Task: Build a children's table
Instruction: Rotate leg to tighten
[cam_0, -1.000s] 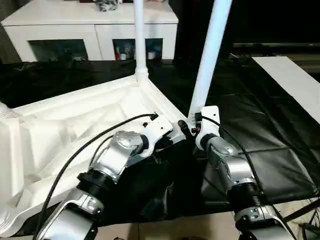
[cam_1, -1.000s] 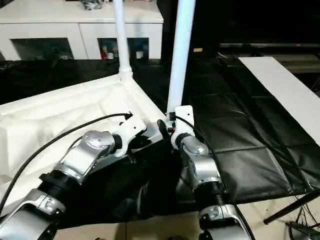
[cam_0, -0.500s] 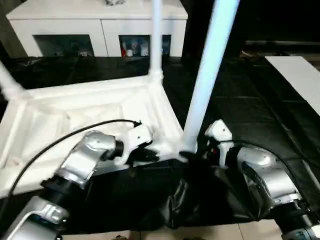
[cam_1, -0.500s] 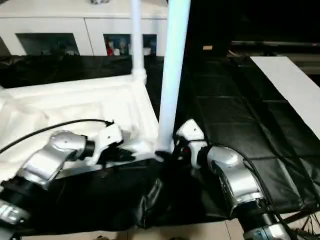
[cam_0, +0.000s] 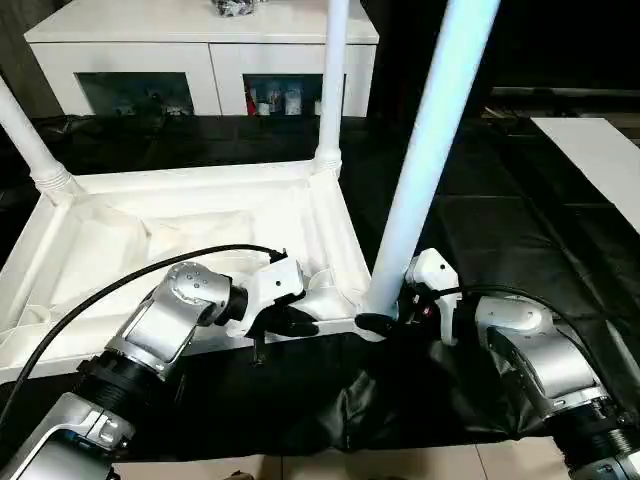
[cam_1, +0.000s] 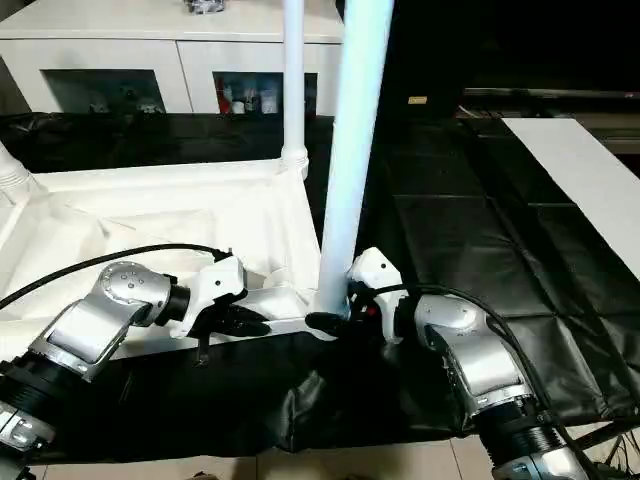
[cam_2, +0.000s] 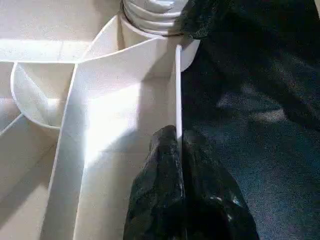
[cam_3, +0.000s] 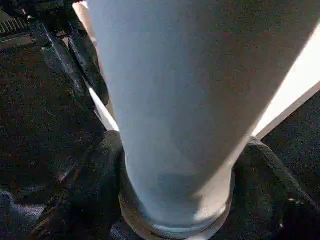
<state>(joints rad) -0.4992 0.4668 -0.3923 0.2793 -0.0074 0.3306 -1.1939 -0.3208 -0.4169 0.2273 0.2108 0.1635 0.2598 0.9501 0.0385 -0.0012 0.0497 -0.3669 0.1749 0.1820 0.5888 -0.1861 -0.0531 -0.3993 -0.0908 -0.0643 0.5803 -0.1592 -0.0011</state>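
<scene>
The white tabletop lies underside up on black cloth. Three white legs stand in its corner sockets: far left, far right and near right. My left gripper is shut on the thin near rim of the tabletop, just left of the near-right socket. My right gripper reaches in from the right. Its black fingers hug the base of the near-right leg on both sides, right above the socket collar.
A white cabinet with glass doors stands behind the work. A flat white board lies at the right on the black cloth, which is bunched up below the near edge of the tabletop.
The camera has shifted. My right gripper has moved sideways at the foot of the near-right leg and its fingers have narrowed around it. The left gripper keeps its hold on the rim.
</scene>
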